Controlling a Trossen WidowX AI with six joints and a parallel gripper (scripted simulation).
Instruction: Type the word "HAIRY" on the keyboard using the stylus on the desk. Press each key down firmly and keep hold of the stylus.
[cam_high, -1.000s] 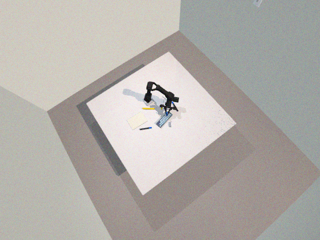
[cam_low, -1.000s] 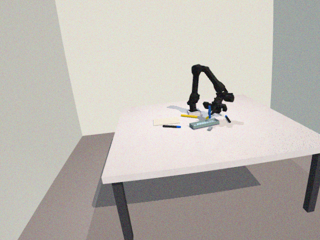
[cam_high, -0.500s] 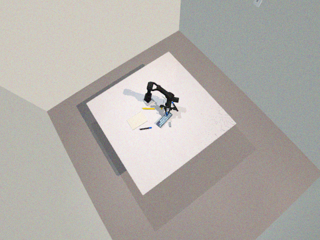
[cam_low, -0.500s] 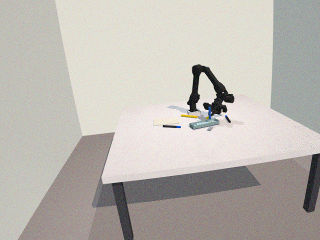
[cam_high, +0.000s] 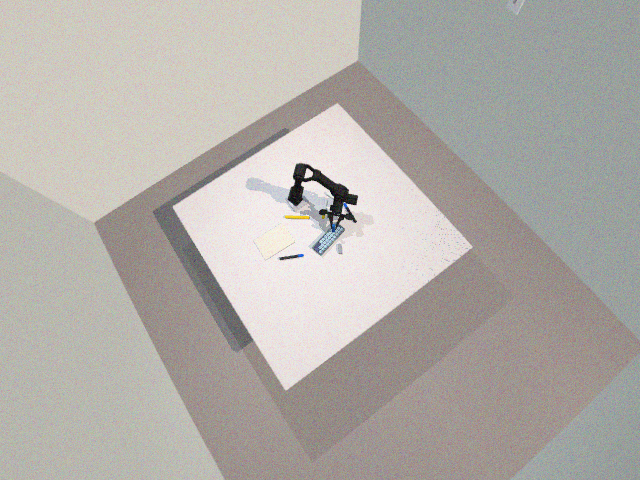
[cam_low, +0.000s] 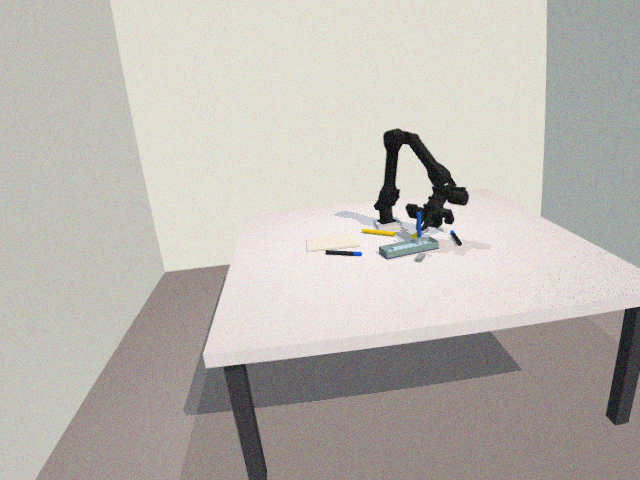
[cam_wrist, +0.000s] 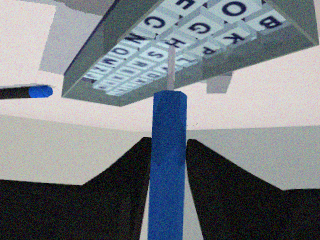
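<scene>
One hand: closed down to a narrow gap on the blue stylus, a finger either side of its barrel, pointing down at the keyboard near the middle of the top view.
Blue stylus: gripped, upright in the exterior view, right of centre; its thin pale tip runs up the middle of the wrist view.
Keyboard: on the desk, right of centre in the exterior view and across the top of the wrist view.
H key: the tip overlaps it in the wrist view; whether they touch, or the key is down, I cannot tell.
Stylus pick-up: done.
Letters typed: none that I can confirm; no typed text shows anywhere.
Letters left: my guess is that the first letter is in hand, with A, I, R and Y to follow.
Far rows: letters too small to read surely.
Black pen with blue end: lying left of the keyboard in the exterior view, no part of the typing.
</scene>
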